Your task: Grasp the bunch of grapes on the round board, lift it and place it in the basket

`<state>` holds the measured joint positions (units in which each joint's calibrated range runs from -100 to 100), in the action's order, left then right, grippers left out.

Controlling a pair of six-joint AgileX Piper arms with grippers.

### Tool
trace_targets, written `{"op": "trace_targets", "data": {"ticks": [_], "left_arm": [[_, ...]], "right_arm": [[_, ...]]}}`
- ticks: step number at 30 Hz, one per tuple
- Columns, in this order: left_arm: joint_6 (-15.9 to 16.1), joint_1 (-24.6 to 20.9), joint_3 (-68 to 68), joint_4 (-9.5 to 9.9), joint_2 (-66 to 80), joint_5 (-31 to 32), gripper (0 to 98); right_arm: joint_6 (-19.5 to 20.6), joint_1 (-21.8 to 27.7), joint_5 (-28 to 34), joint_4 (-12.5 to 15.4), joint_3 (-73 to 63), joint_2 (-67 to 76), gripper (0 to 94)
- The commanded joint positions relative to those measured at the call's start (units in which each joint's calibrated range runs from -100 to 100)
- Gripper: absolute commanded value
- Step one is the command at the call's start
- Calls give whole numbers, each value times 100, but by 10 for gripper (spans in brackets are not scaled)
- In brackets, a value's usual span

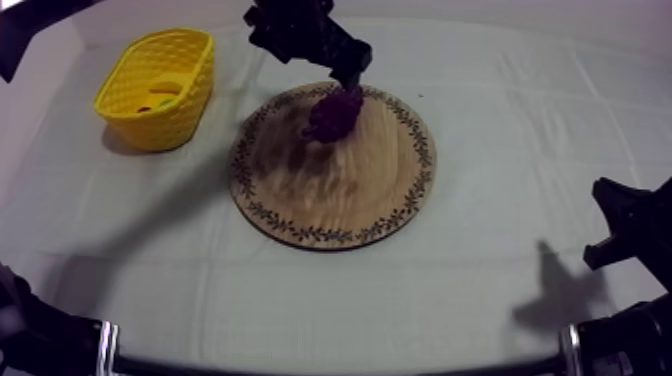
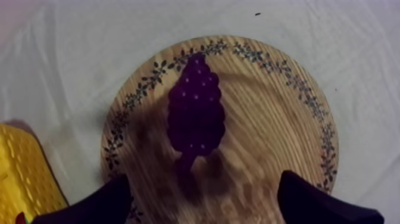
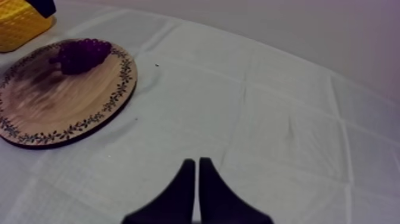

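The bunch of grapes [image 1: 335, 112] lies on the round wooden board [image 1: 340, 190], on the part of it towards the far rim, with its narrow tip pointing at the patterned edge. The left gripper [image 1: 348, 75] hangs directly over the bunch. In the left wrist view its two black fingers [image 2: 95, 205] stand wide apart, one on each side of the stem end of the grapes, and neither touches the fruit.

The yellow basket [image 1: 157, 88] stands on the table [image 1: 480, 290], left of the board and apart from it. Inside it there is a yellow piece [image 1: 165, 88] and a smaller darker bit beside that. Neither is clear enough to name.

The right gripper [image 3: 197, 162] sits low at the right side of the table, well away from the board. Its fingers lie pressed together in a narrow wedge over the bare cloth and hold nothing.
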<state>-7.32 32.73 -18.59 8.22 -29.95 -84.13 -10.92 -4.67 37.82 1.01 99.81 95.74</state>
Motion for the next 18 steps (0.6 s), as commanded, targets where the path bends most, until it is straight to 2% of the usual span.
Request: {"op": "trace_targets", "data": {"ticks": [1, 18], "left_arm": [[-9, -9, -48, -1, -75, -9, 955], [-95, -62, -419, -62, -1211, 743, 928]], "right_arm": [[-3, 0, 0, -1, -3, 1, 4], [1, 0, 0, -1, -3, 1, 4]]}}
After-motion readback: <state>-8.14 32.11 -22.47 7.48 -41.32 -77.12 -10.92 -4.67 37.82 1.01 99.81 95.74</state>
